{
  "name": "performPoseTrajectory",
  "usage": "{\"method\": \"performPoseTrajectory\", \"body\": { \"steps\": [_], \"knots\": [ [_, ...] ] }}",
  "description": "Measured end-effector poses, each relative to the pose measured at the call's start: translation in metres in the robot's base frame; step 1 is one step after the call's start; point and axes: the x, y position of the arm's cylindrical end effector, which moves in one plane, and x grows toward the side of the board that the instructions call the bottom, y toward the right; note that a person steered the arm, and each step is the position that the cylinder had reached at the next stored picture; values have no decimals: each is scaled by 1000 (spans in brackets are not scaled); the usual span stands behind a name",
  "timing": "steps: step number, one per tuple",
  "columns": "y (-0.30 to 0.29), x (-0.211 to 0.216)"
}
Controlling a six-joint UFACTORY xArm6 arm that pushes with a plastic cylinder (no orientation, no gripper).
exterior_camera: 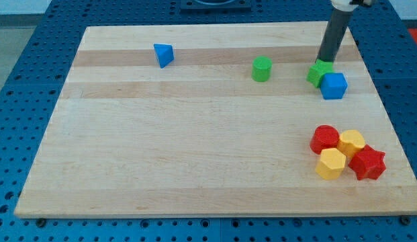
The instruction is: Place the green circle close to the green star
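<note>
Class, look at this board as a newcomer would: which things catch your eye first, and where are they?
The dark rod at the view's top right, my tip at the green star, which touches a blue cube. A tight red-and-yellow cluster sits at lower right. The green circle stands alone, left of the star.

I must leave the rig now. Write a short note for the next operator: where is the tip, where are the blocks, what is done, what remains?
My tip sits at the green star, on its top side in the view.
The green circle stands apart, to the star's left.
A blue cube touches the star at its lower right.
Done: nothing visible yet; the gap is open.
Left: go round to the circle's left and push it rightward toward the star.
</note>
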Motion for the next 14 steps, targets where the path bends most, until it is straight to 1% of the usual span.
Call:
{"method": "performPoseTrajectory", "body": {
  "steps": [1,3,5,6,8,11,14],
  "knots": [
    [0,2],
    [-10,-37],
    [-116,-36],
    [-147,-28],
    [-148,4],
    [-142,37],
    [-79,37]
  ]
}}
